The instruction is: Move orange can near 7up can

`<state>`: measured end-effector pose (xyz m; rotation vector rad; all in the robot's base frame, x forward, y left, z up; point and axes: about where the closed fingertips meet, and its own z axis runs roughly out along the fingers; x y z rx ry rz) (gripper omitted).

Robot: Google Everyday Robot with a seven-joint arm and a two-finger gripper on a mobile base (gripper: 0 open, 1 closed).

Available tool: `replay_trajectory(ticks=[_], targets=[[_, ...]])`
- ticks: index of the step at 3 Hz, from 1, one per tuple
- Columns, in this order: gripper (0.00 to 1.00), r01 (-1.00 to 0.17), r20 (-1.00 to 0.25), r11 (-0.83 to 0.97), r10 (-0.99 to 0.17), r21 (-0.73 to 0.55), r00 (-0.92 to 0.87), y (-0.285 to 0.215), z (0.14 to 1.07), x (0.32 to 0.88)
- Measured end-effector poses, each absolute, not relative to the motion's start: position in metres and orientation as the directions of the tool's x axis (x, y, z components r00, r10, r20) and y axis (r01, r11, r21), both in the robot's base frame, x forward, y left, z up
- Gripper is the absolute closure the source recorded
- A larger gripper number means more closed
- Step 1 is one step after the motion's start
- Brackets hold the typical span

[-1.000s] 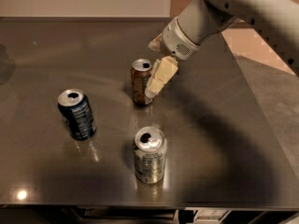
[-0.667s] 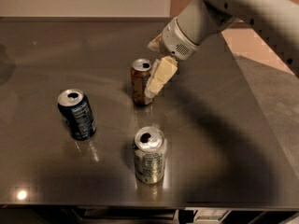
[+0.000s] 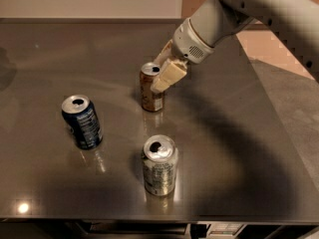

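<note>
One hand [image 3: 159, 76] at the orange can [image 3: 149, 99]; 7up can [image 3: 159, 172], print illegible.

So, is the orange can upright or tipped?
Upright: the orange can stands on its base on the table, silver top up. The gripper is beside its top.

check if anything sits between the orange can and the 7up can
Nothing visible does. Only bare table lies between the orange can, where the gripper is, and the 7up can nearer the camera. The blue can stands off to the left, outside that path.
</note>
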<state>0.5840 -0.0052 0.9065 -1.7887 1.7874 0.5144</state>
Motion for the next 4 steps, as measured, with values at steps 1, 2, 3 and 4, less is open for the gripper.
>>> replay_trajectory(ticks=[1,2,3,4], targets=[[0.64,-0.993,-0.626,0.035,-0.778,-0.115,0.045,-0.007,0.909,0.584],[0.88,-0.991,-0.626,0.039,-0.778,-0.127,0.05,-0.014,0.916,0.584],[1.0,-0.99,-0.623,0.033,-0.78,-0.137,0.06,-0.028,0.926,0.58],[1.0,-0.991,-0.627,0.003,-0.775,-0.13,0.08,-0.048,0.931,0.567]])
